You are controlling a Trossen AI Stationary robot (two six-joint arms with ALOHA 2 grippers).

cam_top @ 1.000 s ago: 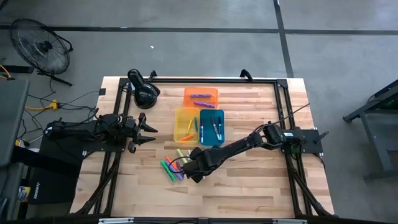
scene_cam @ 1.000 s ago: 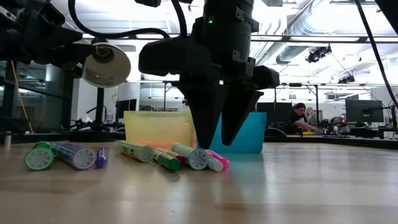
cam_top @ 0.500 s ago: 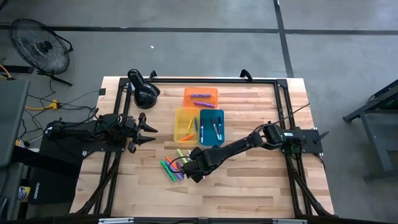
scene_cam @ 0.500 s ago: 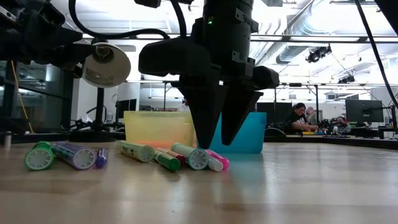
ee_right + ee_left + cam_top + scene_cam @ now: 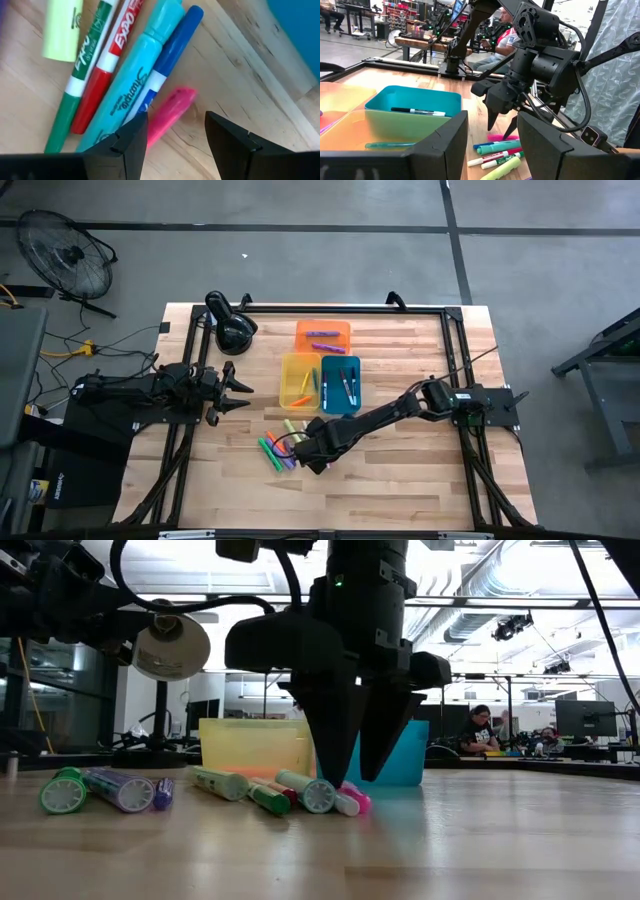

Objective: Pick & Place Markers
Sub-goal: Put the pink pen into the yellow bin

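Note:
Several markers [image 5: 280, 445] lie loose on the wooden table in front of the trays. In the right wrist view they are a yellow-green one [image 5: 62, 27], a green one [image 5: 75, 95], a red one [image 5: 107, 65], a teal one [image 5: 132, 95], a blue one [image 5: 172, 55] and a pink marker [image 5: 170, 112]. My right gripper [image 5: 175, 125] points down, open, with its fingertips [image 5: 335, 780] low on either side of the pink marker [image 5: 355, 798], touching nothing. My left gripper [image 5: 238, 392] waits open at the table's left.
An orange tray [image 5: 322, 335], a yellow tray [image 5: 298, 380] and a blue tray [image 5: 340, 385] stand just beyond the loose markers, each with markers inside. A black lamp [image 5: 232, 328] stands at the far left. More markers, green [image 5: 62, 792] and purple [image 5: 125, 788], lie toward the left.

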